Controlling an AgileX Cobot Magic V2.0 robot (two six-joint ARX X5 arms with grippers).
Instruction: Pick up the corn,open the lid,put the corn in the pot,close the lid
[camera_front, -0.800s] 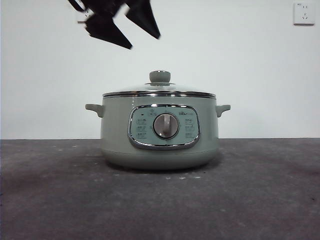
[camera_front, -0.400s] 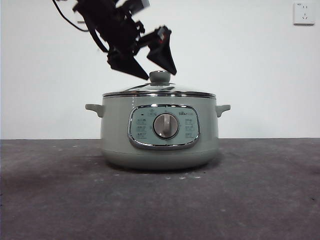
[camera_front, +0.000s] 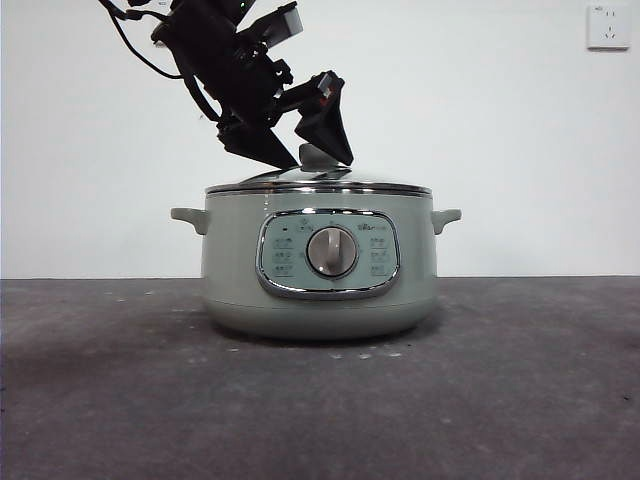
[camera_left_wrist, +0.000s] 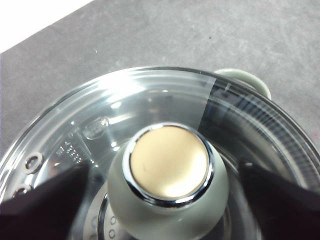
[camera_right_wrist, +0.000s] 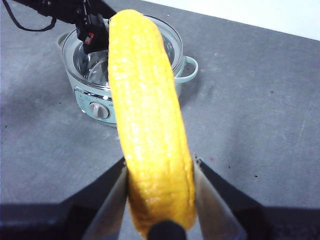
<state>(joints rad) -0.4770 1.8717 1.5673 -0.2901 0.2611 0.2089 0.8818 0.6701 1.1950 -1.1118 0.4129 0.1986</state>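
Observation:
The pale green pot (camera_front: 320, 290) stands mid-table with the glass lid (camera_front: 320, 185) resting on it. My left gripper (camera_front: 322, 160) reaches down from the upper left and is open, one jaw on each side of the lid's knob (camera_left_wrist: 167, 170) without touching it. The left wrist view looks straight down on the knob and the clear lid (camera_left_wrist: 100, 110). Away from the pot and out of the front view, my right gripper (camera_right_wrist: 159, 165) is shut on the yellow corn (camera_right_wrist: 145, 100), which stands up between its jaws. The right wrist view also shows the pot (camera_right_wrist: 92, 97) beyond the cob.
Dark grey table (camera_front: 500, 400) spreads around the pot, with a white wall behind it. A wall socket (camera_front: 608, 27) sits at the top right. The left arm's black cable (camera_front: 130, 45) hangs at the upper left.
The left gripper has come down from the top left to the lid, and its jaws now straddle the knob. Pot and lid have not moved.

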